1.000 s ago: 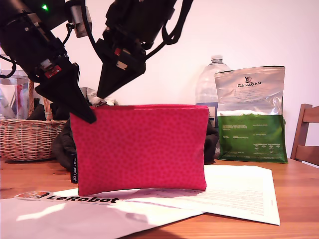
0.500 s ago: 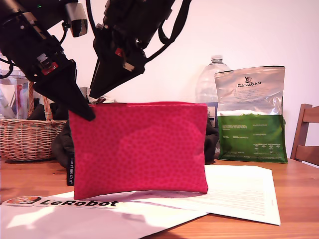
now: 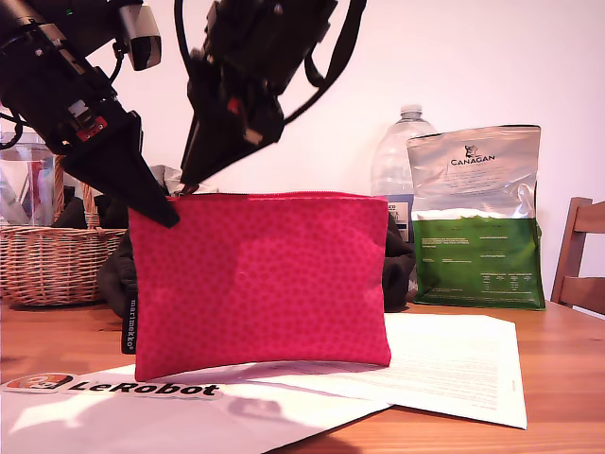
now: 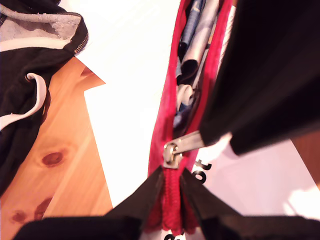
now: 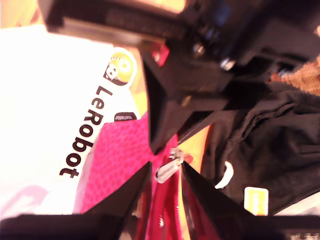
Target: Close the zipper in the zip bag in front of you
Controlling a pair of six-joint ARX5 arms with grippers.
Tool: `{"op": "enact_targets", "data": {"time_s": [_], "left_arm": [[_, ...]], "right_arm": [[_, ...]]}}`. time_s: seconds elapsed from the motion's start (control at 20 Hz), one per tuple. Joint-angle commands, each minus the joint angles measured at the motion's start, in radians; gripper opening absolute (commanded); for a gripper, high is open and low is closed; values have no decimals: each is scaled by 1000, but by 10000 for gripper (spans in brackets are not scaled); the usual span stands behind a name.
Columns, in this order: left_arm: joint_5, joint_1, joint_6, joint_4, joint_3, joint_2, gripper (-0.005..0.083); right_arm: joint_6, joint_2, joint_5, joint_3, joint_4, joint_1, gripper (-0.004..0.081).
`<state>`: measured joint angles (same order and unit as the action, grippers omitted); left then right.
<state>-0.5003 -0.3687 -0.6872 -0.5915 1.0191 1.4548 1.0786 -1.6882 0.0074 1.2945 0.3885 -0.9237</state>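
Zip bag (image 3: 260, 281) slightly lower, shifted.

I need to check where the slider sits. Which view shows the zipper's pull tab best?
The first wrist view: the silver pull tab is sharp and central on the zipper. The second wrist view shows it blurred; in the exterior view the grippers largely hide it.

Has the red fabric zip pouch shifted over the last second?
Yes. The red fabric zip pouch drifted toward the exterior view's left, widening its gap from the green-and-silver Canagan bag.
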Motion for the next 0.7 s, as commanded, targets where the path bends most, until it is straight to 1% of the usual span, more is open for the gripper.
{"op": "enact_targets", "data": {"time_s": [0.0,0.35,0.5,0.65], "left_arm": [[-16,2,-2,15,4,3,-22],[-16,2,-2,10,4,3,-22],[-16,2,-2,9,4,3,-22],[-15,2,-2,9,4,3,-22]], "right_arm": [[3,-35,-3,-3,-6,0,153],[3,-47,29,-3,-37,3,130],[5,-47,29,-3,-37,8,73],[12,-47,29,-3,-37,8,32]]}}
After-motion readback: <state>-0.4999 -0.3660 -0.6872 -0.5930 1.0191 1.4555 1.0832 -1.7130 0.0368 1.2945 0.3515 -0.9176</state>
